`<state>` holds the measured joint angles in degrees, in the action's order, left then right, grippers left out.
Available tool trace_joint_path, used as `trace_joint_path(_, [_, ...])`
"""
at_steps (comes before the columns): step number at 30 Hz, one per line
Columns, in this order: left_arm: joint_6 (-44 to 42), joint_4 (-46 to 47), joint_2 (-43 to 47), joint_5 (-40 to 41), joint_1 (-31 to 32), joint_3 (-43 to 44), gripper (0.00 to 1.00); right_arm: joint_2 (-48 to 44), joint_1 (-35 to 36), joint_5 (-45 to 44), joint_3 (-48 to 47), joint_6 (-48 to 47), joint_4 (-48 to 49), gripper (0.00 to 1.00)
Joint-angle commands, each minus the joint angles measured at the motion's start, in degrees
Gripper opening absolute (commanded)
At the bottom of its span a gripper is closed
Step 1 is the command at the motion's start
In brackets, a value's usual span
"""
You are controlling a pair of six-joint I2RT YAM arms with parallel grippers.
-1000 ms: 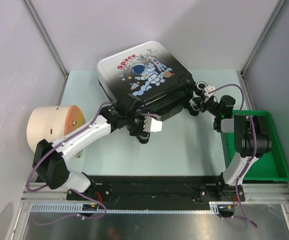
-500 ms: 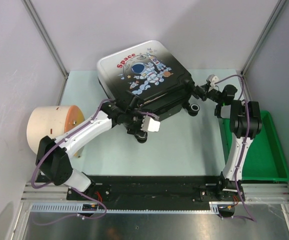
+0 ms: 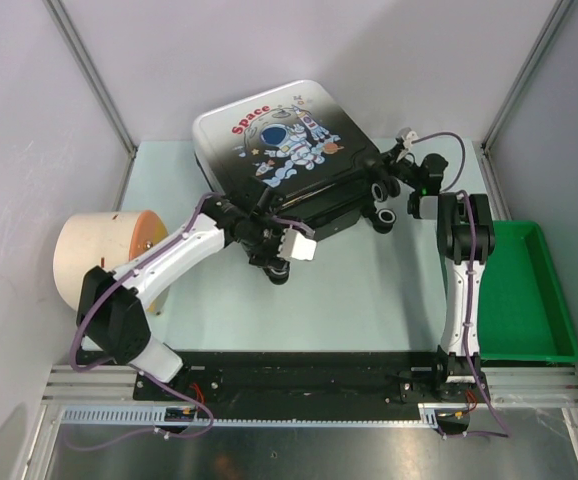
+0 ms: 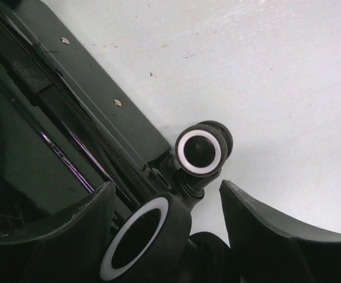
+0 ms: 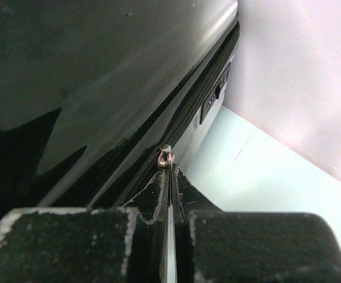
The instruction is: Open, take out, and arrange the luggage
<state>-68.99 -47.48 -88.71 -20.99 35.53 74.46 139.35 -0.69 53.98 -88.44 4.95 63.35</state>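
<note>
Right end effector (image 3: 399, 165) shut on zip pull (image 5: 166, 157), moved toward 12 o'clock along luggage (image 3: 279, 135); left end effector (image 4: 167, 190) open astride wheel (image 4: 141, 236).

A robotics lab cell: grey panel walls (image 3: 319, 60), aluminium rail (image 3: 309, 418).
</note>
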Motion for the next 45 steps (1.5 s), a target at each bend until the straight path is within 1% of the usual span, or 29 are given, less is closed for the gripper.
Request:
trace_joint_path(1, [3.9, -1.1, -4.7, 7.8, -8.0, 0.2, 0.55, -0.9, 2.4, -10.6, -5.1, 4.0, 2.3, 0.0])
trace_joint_path(2, [5.7, -1.1, -4.3, 6.8, -7.9, 1.6, 0.6, -1.3, 2.4, -10.9, -4.8, 4.1, -0.9, 0.14])
trace_joint_path(4, [9.1, -1.1, -2.3, 3.4, -7.4, 4.0, 0.69, -3.5, 2.3, -10.5, -5.3, 4.3, -7.8, 0.27])
trace_joint_path(5, [13.7, -1.1, -1.5, 2.0, -7.3, 5.5, 0.81, -4.1, 1.8, -9.9, -9.6, 5.1, -20.5, 0.43])
trace_joint_path(6, [16.1, -1.1, -0.6, 0.5, -7.2, 8.8, 0.85, -4.2, 1.2, -8.1, -12.3, 4.9, -28.3, 0.49])
trace_joint_path(7, [21.0, -1.1, 0.9, -3.1, -7.2, 10.5, 0.89, -4.4, 1.1, -7.7, -14.9, 4.2, -35.3, 0.53])
trace_joint_path(8, [23.2, -1.1, 1.9, -4.7, -7.3, 13.5, 0.93, -5.7, 1.1, -8.2, -15.8, 3.8, -44.8, 0.6])
trace_joint_path(10, [29.6, -0.9, 3.7, -9.8, -8.0, 16.1, 1.0, -8.4, -0.5, -8.6, -11.9, 5.1, -48.4, 0.66])
trace_joint_path(11, [31.7, -0.9, 4.1, -11.4, -8.5, 18.4, 1.0, -11.4, -0.8, -9.1, -9.9, 6.8, -49.0, 0.73])
trace_joint_path(12, [34.2, -0.2, 4.3, -12.4, -9.9, 19.6, 1.0, -12.8, -0.9, -9.7, -6.2, 7.1, -49.9, 0.74])
trace_joint_path(13, [40.3, 0.5, 4.4, -13.5, -10.9, 20.7, 1.0, -13.9, -0.8, -10.1, -4.7, 7.9, -52.0, 0.74])
trace_joint_path(14, [43.8, 2.8, 4.5, -13.4, -12.1, 22.5, 1.0, -15.8, -0.8, -10.7, -3.2, 9.4, -53.2, 0.75])
trace_joint_path(15, [47.2, 4.2, 4.3, -13.2, -15.1, 23.1, 1.0, -16.5, -0.8, -11.8, -1.1, 10.5, -54.4, 0.75])
trace_joint_path(16, [53.5, 5.5, 4.0, -13.5, -17.1, 23.5, 1.0, -16.8, -0.7, -12.0, -0.2, 11.3, -56.9, 0.75])
trace_joint_path(17, [56.6, 8.1, 3.6, -13.8, -19.1, 23.9, 1.0, -17.1, -0.7, -12.8, 0.5, 12.1, -58.0, 0.75])
trace_joint_path(18, [59.4, 9.4, 3.4, -14.0, -23.2, 23.8, 1.0, -17.2, -0.8, -13.1, 1.8, 14.0, -58.4, 0.75])
trace_joint_path(19, [64.0, 10.6, 3.0, -13.6, -25.2, 23.6, 1.0, -17.1, -0.8, -13.5, 2.2, 14.8, -59.6, 0.75])
trace_joint_path(21, [68.5, 13.2, 1.8, -12.1, -30.4, 22.8, 1.0, -16.7, -0.8, -13.1, 3.0, 16.5, -60.2, 0.73])
trace_joint_path(23, [75.0, 14.6, 0.3, -10.4, -34.4, 22.0, 1.0, -16.2, -0.7, -13.4, 3.9, 17.3, -61.9, 0.71])
trace_joint_path(25, [79.9, 15.8, -0.7, -10.5, -35.4, 21.1, 1.0, -15.3, -0.7, -13.5, 5.0, 19.2, -63.0, 0.68])
trace_joint_path(26, [81.0, 17.0, -1.0, -10.6, -37.7, 20.2, 1.0, -15.0, -0.7, -13.2, 5.3, 19.5, -64.7, 0.67])
trace_joint_path(31, [83.8, 19.3, -3.4, -9.4, -37.9, 18.4, 1.0, -13.9, -0.5, -11.3, 8.5, 21.1, -69.1, 0.64])
trace_joint_path(35, [85.2, 20.7, -4.9, -9.6, -38.1, 17.3, 1.0, -16.0, 0.4, -11.6, 14.8, 19.7, -69.6, 0.63])
trace_joint_path(38, [86.4, 22.1, -5.4, -10.4, -38.0, 15.9, 1.0, -17.4, 0.4, -12.0, 17.1, 19.7, -68.5, 0.61])
trace_joint_path(39, [86.9, 22.3, -5.6, -10.4, -38.0, 15.5, 1.0, -17.9, 0.5, -12.1, 18.3, 19.6, -68.4, 0.59])
trace_joint_path(40, [87.1, 22.4, -6.1, -10.4, -38.0, 15.2, 1.0, -18.2, 0.5, -12.1, 18.8, 19.7, -68.4, 0.54])
trace_joint_path(42, [87.6, 22.8, -6.7, -10.4, -38.0, 14.7, 1.0, -19.7, 0.5, -11.8, 20.6, 19.2, -69.8, 0.51])
trace_joint_path(43, [87.7, 23.1, -7.2, -10.6, -38.1, 14.5, 0.99, -20.4, 2.3, -11.6, 21.3, 18.8, -70.0, 0.48])
trace_joint_path(45, [88.0, 23.5, -8.7, -13.0, -38.0, 14.7, 0.98, -22.7, 3.2, -11.1, 23.4, 17.5, -70.2, 0.45])
